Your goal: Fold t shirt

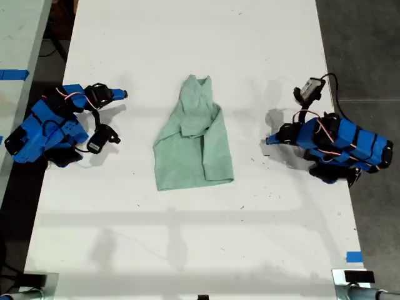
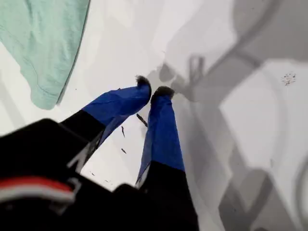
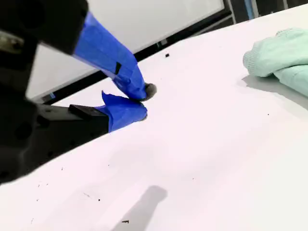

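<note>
Exterior view: small pale mint-green soft fabric t shirt lay mid white table, partly folded, sleeve across its body; first wrist view: my first gripper pinched closed, empty, shirt hem nearby; second wrist view: my second gripper nearly closed, empty.
</note>
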{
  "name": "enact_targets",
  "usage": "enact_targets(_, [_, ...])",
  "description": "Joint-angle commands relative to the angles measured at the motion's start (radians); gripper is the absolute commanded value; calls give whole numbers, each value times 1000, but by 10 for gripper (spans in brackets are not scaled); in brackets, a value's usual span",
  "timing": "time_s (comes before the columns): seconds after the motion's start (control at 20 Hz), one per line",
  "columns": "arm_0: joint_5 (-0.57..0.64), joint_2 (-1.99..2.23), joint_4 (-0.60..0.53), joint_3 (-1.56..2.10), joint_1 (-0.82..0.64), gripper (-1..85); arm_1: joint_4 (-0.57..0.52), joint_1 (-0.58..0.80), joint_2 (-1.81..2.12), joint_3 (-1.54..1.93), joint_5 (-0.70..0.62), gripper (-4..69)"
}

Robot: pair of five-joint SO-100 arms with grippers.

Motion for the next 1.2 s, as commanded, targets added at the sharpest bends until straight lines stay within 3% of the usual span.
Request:
enact_targets(0.0, [9,6,2,41,8,18,3,9,12,37,6,27])
enact_targets(0.25, [9,6,2,41,11,18,3,18,12,37,3,26])
enact_targets(0.45, [-207,5,2,41,94,22,3,15,12,37,3,25])
enact_targets(0.6, [-259,5,2,41,67,33,2,14,12,37,3,24])
enact_targets(0.65, [-324,5,-3,41,92,40,2,12,12,37,6,22])
enact_targets(0.75, [-632,5,-2,41,175,44,2,11,12,37,8,22])
enact_targets(0.8, [-681,6,0,41,176,44,0,11,12,37,8,22])
enact_targets(0.9, [-549,6,2,41,109,43,0,11,12,38,9,20])
enact_targets(0.95, [-538,6,2,41,74,48,0,9,12,38,12,19])
enact_targets(1.05, [-681,6,-2,41,44,87,0,6,12,38,12,18])
enact_targets(1.15, [-676,8,-35,41,0,-3,0,6,12,38,14,17])
